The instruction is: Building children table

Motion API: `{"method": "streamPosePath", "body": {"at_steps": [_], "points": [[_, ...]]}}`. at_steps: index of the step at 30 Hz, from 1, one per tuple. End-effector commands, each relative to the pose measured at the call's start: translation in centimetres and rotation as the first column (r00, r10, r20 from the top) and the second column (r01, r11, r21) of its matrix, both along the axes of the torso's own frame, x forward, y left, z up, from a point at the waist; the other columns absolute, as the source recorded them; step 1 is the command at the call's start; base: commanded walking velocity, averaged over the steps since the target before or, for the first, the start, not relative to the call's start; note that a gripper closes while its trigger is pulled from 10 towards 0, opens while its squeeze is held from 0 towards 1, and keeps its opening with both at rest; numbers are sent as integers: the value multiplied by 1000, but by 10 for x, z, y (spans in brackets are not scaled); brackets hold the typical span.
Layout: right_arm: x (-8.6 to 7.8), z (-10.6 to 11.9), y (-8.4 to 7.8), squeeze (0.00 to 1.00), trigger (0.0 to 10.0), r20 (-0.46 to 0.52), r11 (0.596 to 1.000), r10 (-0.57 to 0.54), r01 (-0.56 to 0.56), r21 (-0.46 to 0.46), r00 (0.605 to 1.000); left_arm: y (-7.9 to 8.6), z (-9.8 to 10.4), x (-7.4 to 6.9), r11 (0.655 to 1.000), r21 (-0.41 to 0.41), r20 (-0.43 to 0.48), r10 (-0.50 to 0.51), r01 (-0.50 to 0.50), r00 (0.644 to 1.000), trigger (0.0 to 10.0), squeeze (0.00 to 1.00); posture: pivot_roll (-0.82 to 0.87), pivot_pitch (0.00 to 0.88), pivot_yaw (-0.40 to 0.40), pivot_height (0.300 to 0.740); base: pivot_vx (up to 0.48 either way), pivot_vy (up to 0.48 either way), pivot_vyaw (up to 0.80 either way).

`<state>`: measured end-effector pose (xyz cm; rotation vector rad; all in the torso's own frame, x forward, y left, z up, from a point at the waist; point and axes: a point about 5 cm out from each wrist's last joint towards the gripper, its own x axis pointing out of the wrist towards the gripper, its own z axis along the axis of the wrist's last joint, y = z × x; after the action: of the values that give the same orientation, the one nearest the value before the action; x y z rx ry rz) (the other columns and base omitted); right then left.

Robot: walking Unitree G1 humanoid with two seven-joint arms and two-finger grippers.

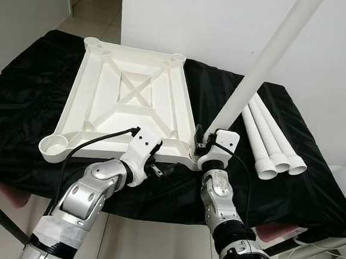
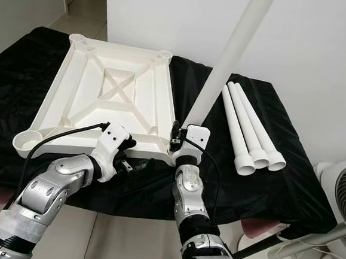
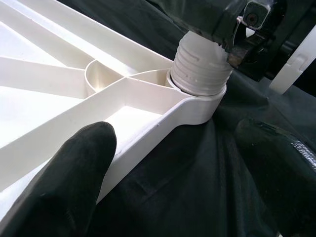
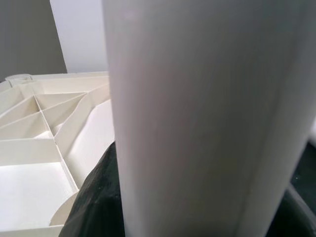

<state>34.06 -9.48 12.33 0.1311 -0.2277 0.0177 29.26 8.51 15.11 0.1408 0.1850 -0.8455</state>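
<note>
Blocked ahead of right gripper point(image 1: 203, 145) by upright leg point(image 1: 268, 59) in corner socket | left gripper point(image 1: 158, 164) free beside tabletop rim point(image 1: 108, 151) | open cloth point(image 1: 223, 103) between leg and spare legs point(image 1: 268, 140)

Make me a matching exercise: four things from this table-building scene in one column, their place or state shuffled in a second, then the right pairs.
1. table top
2. upright leg
3. three spare legs
4. left hand

A. lying side by side on the black cloth
B. upside down, ribs showing
C. threaded end in the near corner socket, held by the right hand
D. at the table top's near edge

1-B, 2-C, 3-A, 4-D
</note>
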Motion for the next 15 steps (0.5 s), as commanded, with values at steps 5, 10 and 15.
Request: {"method": "streamPosePath", "body": {"at_steps": [5, 10, 15], "points": [[-7, -22, -15, 0, 10000, -93, 999, -38, 35, -31, 995, -7, -1, -1, 1000, 1, 2, -20, 20, 1000, 10000, 0, 130, 0, -146, 740, 0, 0, 0], [-5, -18, -19, 1000, 10000, -61, 1000, 2, -3, -17, 998, -8, -1, -1, 1000, -2, 2, -21, 21, 1000, 10000, 0, 129, 0, -147, 740, 0, 0, 0], [-2, -12, -27, 1000, 10000, -35, 999, 19, -20, -29, 999, -10, -2, -3, 1000, -6, 1, -26, 26, 1000, 10000, 0, 126, 0, -149, 740, 0, 0, 0]]}}
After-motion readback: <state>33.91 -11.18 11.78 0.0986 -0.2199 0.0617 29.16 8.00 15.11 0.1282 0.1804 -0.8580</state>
